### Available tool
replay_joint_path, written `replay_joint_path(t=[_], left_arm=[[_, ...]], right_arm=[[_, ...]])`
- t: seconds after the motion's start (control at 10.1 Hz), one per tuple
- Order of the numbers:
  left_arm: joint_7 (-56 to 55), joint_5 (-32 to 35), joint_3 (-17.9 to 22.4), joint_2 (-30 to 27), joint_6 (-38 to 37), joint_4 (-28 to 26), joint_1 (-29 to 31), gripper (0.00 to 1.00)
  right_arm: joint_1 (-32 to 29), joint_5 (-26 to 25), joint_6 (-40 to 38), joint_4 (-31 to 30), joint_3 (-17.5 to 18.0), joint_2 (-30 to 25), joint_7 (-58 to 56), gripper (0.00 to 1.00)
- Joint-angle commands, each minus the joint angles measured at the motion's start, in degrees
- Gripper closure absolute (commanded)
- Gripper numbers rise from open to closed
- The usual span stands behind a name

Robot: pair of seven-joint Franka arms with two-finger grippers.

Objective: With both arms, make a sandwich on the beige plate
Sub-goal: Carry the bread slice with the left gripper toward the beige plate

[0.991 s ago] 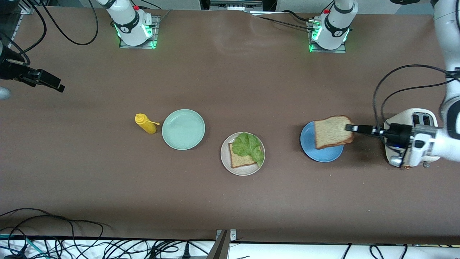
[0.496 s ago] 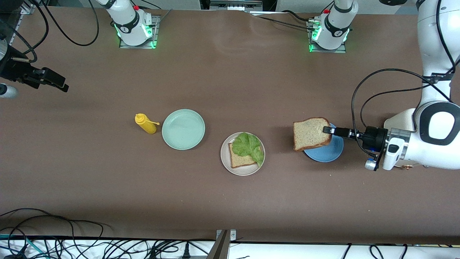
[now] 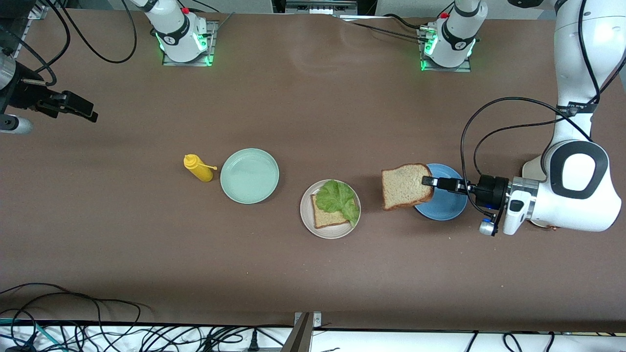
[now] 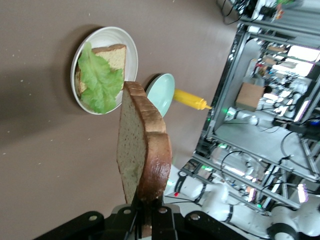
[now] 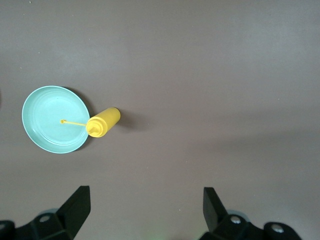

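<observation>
My left end effector (image 3: 428,182) clamps a bread slice (image 3: 406,186) by its crust, flat, over the blue plate (image 3: 446,205) edge, centre-right of frame, beside the beige plate (image 3: 308,219). My right end effector (image 3: 80,110) waits apart, upper left.

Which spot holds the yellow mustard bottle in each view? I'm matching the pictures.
Front view: mustard bottle beside the mint-green plate, toward the right arm's end.
Left wrist view: bottle past that plate.
Right wrist view: bottle touching the plate's rim.
Shared landmark: mint-green plate.

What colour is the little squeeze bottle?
Yellow; the bottle shows best in the right wrist view.
</observation>
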Motion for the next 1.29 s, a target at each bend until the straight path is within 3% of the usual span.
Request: replay_joint_path(t=[0.0,0.5,1.19], left_arm=[[0.5,-6.6,0.1,0.1,0.5,-0.8,0.8,1.00],[3.5,-12.8,0.0,0.0,5.8,-5.4,-0.5,1.00],[3.5,-12.6,-0.2,-0.1,21.1,-9.1,-10.9,1.00]], right_arm=[[0.1,0.1,-1.8,1.8,-0.4,0.7,-0.5,0.00],[0.0,0.2,-3.9,1.8,-0.8,0.7,-0.3,0.00],[-0.1,0.5,-3.9,1.8,-0.8,0.7,-0.4,0.00]])
